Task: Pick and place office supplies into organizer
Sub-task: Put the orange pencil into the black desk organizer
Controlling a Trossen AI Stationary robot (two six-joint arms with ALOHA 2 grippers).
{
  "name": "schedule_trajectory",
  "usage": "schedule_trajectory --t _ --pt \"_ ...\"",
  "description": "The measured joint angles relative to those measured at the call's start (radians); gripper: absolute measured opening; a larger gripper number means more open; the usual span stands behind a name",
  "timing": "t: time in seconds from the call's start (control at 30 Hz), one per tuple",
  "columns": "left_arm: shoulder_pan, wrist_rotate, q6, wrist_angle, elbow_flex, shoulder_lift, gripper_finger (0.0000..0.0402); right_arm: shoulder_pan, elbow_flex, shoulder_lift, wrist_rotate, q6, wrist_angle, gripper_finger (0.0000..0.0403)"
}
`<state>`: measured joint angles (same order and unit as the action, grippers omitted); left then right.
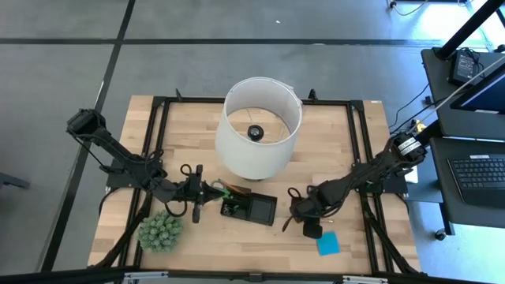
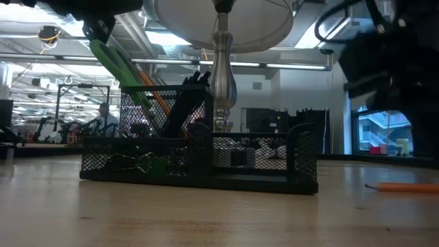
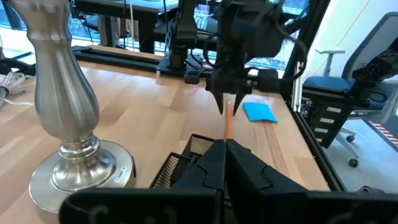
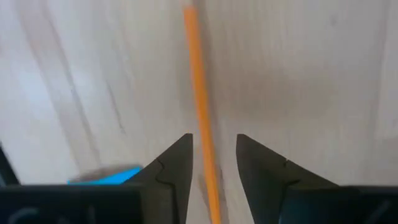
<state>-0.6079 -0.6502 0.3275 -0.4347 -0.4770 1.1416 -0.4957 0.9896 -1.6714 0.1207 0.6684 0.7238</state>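
Right wrist view, nearest the lens: right pincer [image 4: 212, 165], fingers spread, w/ the orange pencil [image 4: 200, 99] running between them, flat on the worktop [image 4: 311, 74], not yet pinched. Blue sticky pad [image 4: 106, 177] shows just beside one finger.

Step in hand, as I judge it: right arm lining up on the pencil for a pick. Next move calls for dropping the last bit, closing square on the shaft, then lifting and carrying it toward 9 o'clock to the organizer [image 1: 251, 207]. Pencil is thin and round, so it could roll or slip if the grip lands off-centre.

High view: right pincer [image 1: 309, 225] sits at abt 3 o'clock from the organizer, near it; sticky pad [image 1: 328, 244] lies at abt 5 o'clock from that pincer. Left pincer [image 1: 207, 192] is at 9 o'clock of the organizer, just beside its end, shut and empty above the green scissors [image 2: 115, 62] tilted in the tall end. Lamp [image 1: 260, 126] stands at 12 o'clock from the organizer, plant ball [image 1: 161, 232] at abt 8 o'clock.

What views add: low view shows the organizer's mesh walls [image 2: 199, 161], w/ scissors and dark items leaning in the tall part, and the pencil [image 2: 405, 186] lying apart on the wood. Left wrist view shows the right arm head-on over the pencil [image 3: 228, 121] and pad [image 3: 259, 112]. High view hides the pencil under the right arm.
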Motion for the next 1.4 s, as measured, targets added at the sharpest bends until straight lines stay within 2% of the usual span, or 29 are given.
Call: schedule_trajectory --t 0.27,0.4,0.57,0.77,0.9,1.17,1.4 --pt "0.000 0.003 0.000 0.000 0.000 0.000 0.0001 -0.001 0.138 0.000 -0.035 -0.049 0.149 0.0133" --pt "0.000 0.018 0.000 0.000 0.000 0.000 0.0004 -0.022 0.187 0.000 -0.035 -0.071 0.210 0.0170" --pt "0.000 0.018 0.000 0.000 0.000 0.000 0.0004 -0.055 0.195 0.000 -0.037 -0.016 0.351 0.0233" --pt "0.000 0.021 0.000 0.004 0.000 0.000 0.0001 -0.135 0.190 0.004 -0.133 0.115 0.546 0.0267" --pt "0.000 0.023 0.000 0.025 0.000 0.000 0.0005 -0.173 0.112 0.058 -0.117 0.140 0.453 0.0268" --pt "0.000 0.023 0.000 0.036 0.000 0.000 0.0001 -0.222 -0.134 0.249 -0.074 0.225 0.203 0.0268" --pt "0.000 0.023 0.002 0.036 0.000 0.000 0.0005 -0.251 -0.256 0.286 -0.075 0.304 0.017 0.0268"
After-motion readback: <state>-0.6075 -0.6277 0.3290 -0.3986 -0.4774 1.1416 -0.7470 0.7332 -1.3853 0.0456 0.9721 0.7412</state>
